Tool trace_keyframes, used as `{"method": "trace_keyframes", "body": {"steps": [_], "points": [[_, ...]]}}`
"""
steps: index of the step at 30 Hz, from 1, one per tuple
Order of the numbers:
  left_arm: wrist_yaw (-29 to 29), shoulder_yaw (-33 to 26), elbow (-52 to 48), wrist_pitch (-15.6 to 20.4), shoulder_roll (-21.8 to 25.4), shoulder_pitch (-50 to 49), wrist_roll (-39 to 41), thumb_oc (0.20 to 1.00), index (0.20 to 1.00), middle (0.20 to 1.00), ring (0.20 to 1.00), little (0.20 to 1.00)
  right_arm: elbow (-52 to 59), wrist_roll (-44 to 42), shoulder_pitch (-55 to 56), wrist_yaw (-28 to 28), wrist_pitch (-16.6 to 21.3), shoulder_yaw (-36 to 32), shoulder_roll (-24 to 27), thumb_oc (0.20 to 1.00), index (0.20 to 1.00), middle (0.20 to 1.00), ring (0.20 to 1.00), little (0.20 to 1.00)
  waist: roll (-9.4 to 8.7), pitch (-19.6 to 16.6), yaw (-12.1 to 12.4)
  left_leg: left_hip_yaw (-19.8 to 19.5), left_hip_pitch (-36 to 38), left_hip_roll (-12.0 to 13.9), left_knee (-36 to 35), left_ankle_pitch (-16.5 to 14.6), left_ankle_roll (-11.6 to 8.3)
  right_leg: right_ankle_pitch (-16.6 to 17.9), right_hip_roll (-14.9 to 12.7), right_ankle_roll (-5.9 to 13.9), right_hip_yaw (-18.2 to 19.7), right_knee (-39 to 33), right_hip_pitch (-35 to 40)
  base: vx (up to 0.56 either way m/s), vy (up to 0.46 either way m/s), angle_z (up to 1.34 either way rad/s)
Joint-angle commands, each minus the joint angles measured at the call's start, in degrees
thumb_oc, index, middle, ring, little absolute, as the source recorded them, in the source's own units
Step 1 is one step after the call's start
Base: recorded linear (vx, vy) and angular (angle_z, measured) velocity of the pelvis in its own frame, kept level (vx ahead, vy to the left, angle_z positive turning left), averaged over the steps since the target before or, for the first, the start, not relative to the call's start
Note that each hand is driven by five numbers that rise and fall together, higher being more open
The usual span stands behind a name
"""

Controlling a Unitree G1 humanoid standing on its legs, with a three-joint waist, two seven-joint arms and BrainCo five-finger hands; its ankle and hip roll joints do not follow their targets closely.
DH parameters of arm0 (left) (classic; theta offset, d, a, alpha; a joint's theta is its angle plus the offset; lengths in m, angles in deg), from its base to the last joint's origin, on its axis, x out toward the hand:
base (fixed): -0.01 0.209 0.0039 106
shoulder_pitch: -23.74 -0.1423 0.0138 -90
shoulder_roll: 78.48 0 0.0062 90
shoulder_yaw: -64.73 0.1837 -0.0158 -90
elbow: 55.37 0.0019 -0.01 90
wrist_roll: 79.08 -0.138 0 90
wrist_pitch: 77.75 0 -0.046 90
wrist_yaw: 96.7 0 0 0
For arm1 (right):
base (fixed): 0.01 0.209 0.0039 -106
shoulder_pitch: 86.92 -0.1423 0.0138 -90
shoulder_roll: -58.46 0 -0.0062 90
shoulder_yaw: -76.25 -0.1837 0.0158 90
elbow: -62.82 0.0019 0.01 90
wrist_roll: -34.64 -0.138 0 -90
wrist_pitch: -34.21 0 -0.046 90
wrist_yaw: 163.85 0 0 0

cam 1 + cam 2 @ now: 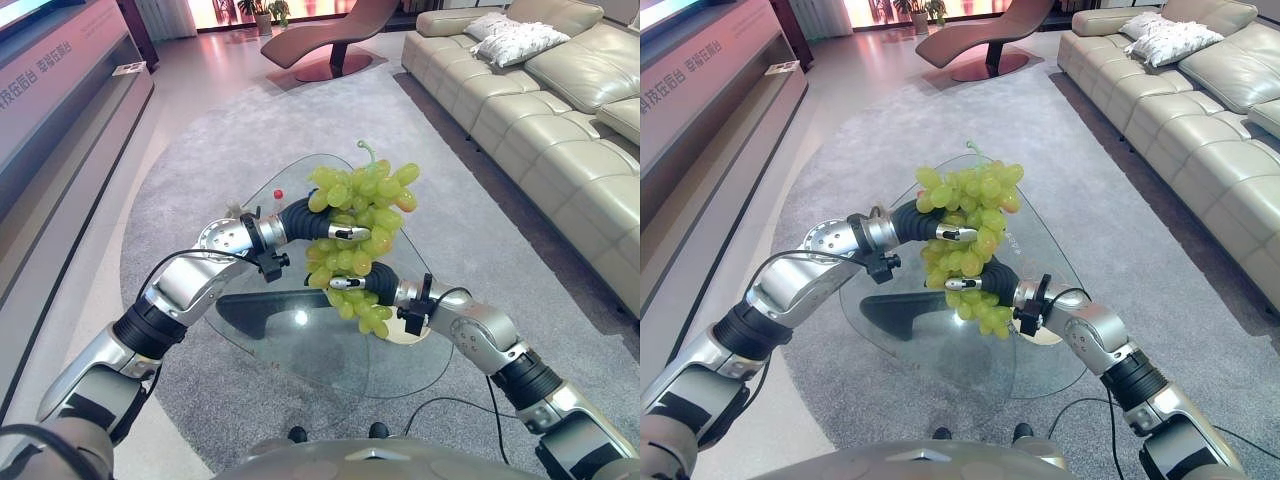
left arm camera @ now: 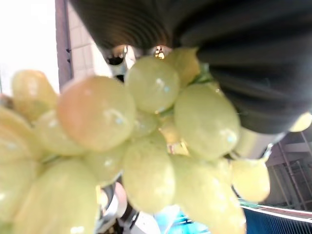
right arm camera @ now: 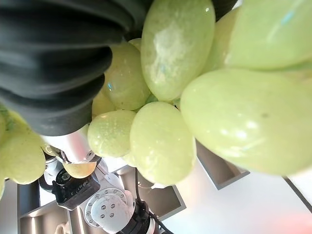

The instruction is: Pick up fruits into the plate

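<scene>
— Glass, that low table, isn't it, standing on a grey rug?

— Yes, a clear rounded top. Above it both hands lift a big bunch of green grapes clear of the glass.

— Which hand is nearer?

— The right hand, reaching in under the lower half of the bunch; a silver finger lies across the grapes there. How far its other fingers wrap I cannot tell, since the fruit hides them.

— And the left hand?

— Higher up, against the upper half, one finger laid over the fruit, the others buried among the grapes. Its wrist view has grapes pressed right against the dark cover.

— Anything under the bunch?

— A pale plate edge peeks out on the table just below the right wrist.

— Farther off?

— A beige sofa with a white cushion, and a brown lounge chair beyond the rug.
</scene>
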Motion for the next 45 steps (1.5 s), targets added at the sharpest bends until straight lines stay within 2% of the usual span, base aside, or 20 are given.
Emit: {"method": "trace_keyframes", "body": {"steps": [1,10,21,25,30,33,35,38,39,40,41,43,44,45], "points": [[1.17,-2.59,-0.55,1.99,-2.03,1.06,3.4,1.0,1.0,1.0,1.0,1.0,4.99,-3.08,-0.23,-0.08,3.04,-1.07,-2.96,0.2,0.2,0.2,0.2,0.2,-1.92,-1.71,0.76,3.56,2.41,-2.26,1.52,-7.44,1.56,-4.45,-0.8,2.87,-0.45,0.64,3.28,0.0,0.0,0.0],[-0.02,-5.28,-0.53,0.68,-1.41,-3.1,2.82,1.0,1.0,1.0,1.0,1.0,4.33,-1.18,2.27,-2.17,5.66,-4.22,-2.36,0.2,0.2,0.2,0.2,0.2,-1.59,-1.72,0.97,3.53,2.41,-2.14,1.43,-7.41,1.56,-4.43,-0.96,2.99,-0.78,0.52,3.29,0.0,0.0,0.0],[-1.66,-13.02,-0.49,0.42,2.18,-12.31,3.23,1.0,1.0,1.0,1.0,1.0,2.89,1.4,7.17,-4.74,10.58,-11.59,0.69,0.2,0.2,0.2,0.2,0.2,-1.22,-1.26,1.75,3.35,2.1,-2.05,1.39,-7.27,1.44,-4.31,-1.34,3.19,-1.73,0.3,3.18,0.0,0.005,0.02],[-1.14,-18.09,0.44,1.39,1.56,-17.84,5.69,1.0,1.0,1.0,1.0,1.0,1.54,4.12,9.93,-5.47,12.86,-15.28,1.47,0.2,0.2,0.2,0.2,0.2,-1.24,-1.16,2.2,3.23,1.98,-1.89,1.35,-7.21,1.37,-4.32,-1.58,3.26,-2.2,0.27,3.11,0.0,0.0,0.0],[2.45,-23.3,3.71,4.19,0.61,-23.69,0.71,1.0,1.0,1.0,1.0,1.0,0.01,6.78,12.47,-6.51,14.27,-18.61,0.98,0.2,0.2,0.2,0.2,0.2,-1.33,-0.43,2.63,2.91,1.68,-1.83,1.68,-7.13,1.26,-4.37,-1.69,3.12,-2.45,0.35,3.02,0.0,0.009,0.06],[3.47,-25.59,7.51,4.71,-0.99,-27.17,-0.44,1.0,1.0,1.0,1.0,1.0,-1.75,8.01,13.45,-7.16,15.67,-20.17,0.6,0.2,0.2,0.2,0.2,0.2,-1.36,0.61,3.03,2.68,0.97,-1.72,2.27,-7.13,1.12,-4.38,-1.85,3.01,-2.85,0.55,2.64,-0.04,0.006,0.13],[4.98,-25.77,13.32,6.52,-2.7,-29.89,-2.98,1.0,1.0,1.0,1.0,1.0,-3.04,9.41,13.8,-7.71,17.06,-21.04,0.44,0.2,0.2,0.2,0.2,0.2,-1.34,1.95,3.24,2.54,0.15,-1.71,2.77,-7.09,1.03,-4.19,-1.94,2.97,-2.99,0.74,1.93,-0.07,0.002,0.06],[8.71,-24.75,22.37,6.88,-4.76,-32.25,-2.29,1.0,1.0,1.0,1.0,1.0,-3.64,10.9,13.46,-8.7,18.34,-21.51,1.16,0.2,0.2,0.2,0.2,0.2,-1.3,3.9,3.31,2.45,-1.68,-1.7,3.61,-6.92,0.96,-3.82,-2.07,2.91,-2.91,1.23,0.13,-0.13,-0.004,0.0],[9.41,-24.1,27.15,8.24,-6.24,-32.71,-3.49,1.0,1.0,1.0,1.0,1.0,-4.27,11.07,12.9,-8.73,19.19,-21.51,1.55,0.2,0.2,0.2,0.2,0.2,-1.33,4.85,3.4,2.36,-2.57,-1.76,3.95,-6.85,1.01,-3.66,-2.06,2.83,-2.84,1.42,-0.73,-0.12,-0.012,0.01],[9.5,-23.95,27.78,8.52,-6.4,-32.7,-3.66,1.0,1.0,1.0,1.0,1.0,-4.37,11.09,12.81,-8.74,19.29,-21.5,1.6,0.2,0.2,0.2,0.2,0.2,-1.32,4.94,3.41,2.35,-2.71,-1.76,4.02,-6.85,1.02,-3.65,-2.05,2.83,-2.82,1.47,-0.86,-0.13,-0.018,0.05],[10.93,-22.91,31.78,7.95,-7.34,-32.92,-4.0,1.0,1.0,1.0,1.0,1.0,-4.88,11.85,12.09,-9.18,19.93,-21.28,1.88,0.2,0.2,0.2,0.2,0.2,-1.34,5.93,3.42,2.29,-3.54,-1.81,4.35,-6.69,1.03,-3.47,-2.04,2.77,-2.61,1.79,-1.75,-0.12,-0.013,0.08],[13.75,-21.17,39.87,9.31,-9.42,-32.83,-4.11,1.0,1.0,1.0,1.0,1.0,-5.04,12.71,10.62,-9.96,20.25,-20.61,2.97,0.2,0.2,0.2,0.2,0.2,-1.35,7.65,3.26,2.23,-4.91,-1.91,4.85,-6.45,1.08,-3.21,-2.04,2.74,-2.28,2.25,-3.12,-0.14,-0.01,0.13],[14.78,-20.92,40.73,8.23,-9.65,-32.66,-3.63,1.0,1.0,1.0,1.0,1.0,-5.09,13.04,10.38,-10.14,20.27,-20.49,3.14,0.2,0.2,0.2,0.2,0.2,-1.34,7.91,3.22,2.25,-5.12,-1.92,4.95,-6.43,1.09,-3.18,-2.05,2.74,-2.22,2.35,-3.33,-0.12,-0.013,0.09],[15.45,-20.58,47.95,9.9,-11.66,-31.84,-4.33,1.0,1.0,1.0,1.0,1.0,-5.83,13.91,8.92,-10.54,20.66,-19.84,3.72,0.2,0.2,0.2,0.2,0.2,-1.43,9.19,3.04,2.19,-6.0,-2.0,5.31,-6.38,1.17,-3.12,-2.04,2.7,-1.86,2.78,-4.31,-0.08,-0.017,0.02]]}}
